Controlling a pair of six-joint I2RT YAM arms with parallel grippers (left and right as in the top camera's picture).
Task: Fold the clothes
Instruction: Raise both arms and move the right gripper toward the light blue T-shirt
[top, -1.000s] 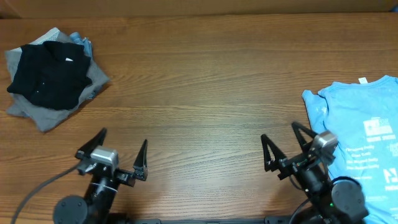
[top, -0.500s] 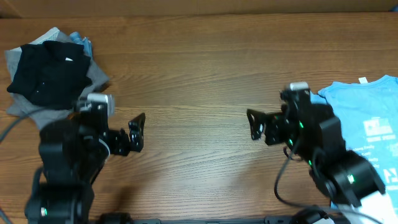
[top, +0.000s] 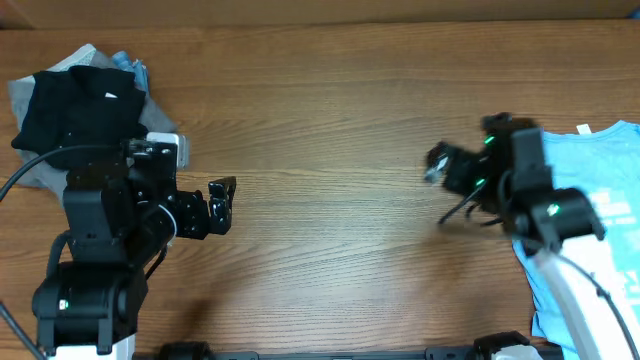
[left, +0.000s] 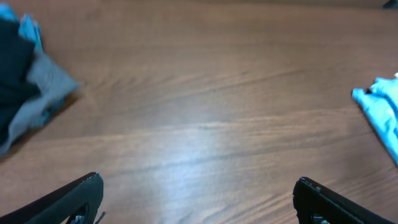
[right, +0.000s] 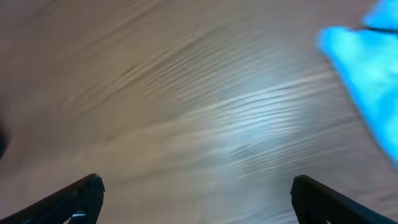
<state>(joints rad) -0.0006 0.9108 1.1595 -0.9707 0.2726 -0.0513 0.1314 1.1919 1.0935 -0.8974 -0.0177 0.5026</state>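
Wood-grain table (top: 320, 110) first, looking straight down on it and spotting a rumpled pile (top: 50, 140) at the far left: black garment (top: 75, 110) on top of a grey one (top: 155, 120), bit of light blue poking out at the back. Finding the light blue T-shirt (top: 612, 165) lying flat at the right edge, small white print up, partly running out of frame. Seeing the left gripper (top: 226, 205) hovering off the pile's right side, jaws spread wide and gripping nothing. Catching the right gripper (top: 436, 165) just left of the T-shirt, a bit blurry, likewise gaping with nothing in it.

Switching to the left wrist: seeing both fingers (left: 74, 199) down in the bottom corners, as far apart as can be, only bare wood between. Noticing the pile (left: 25, 81) at the left edge and a T-shirt corner (left: 382, 109) poking in on the right, well apart.

Moving on to the right wrist: getting a smeared picture, fingers (right: 323, 199) also standing wide with nothing between, blurry T-shirt (right: 367, 68) sitting in the upper right corner
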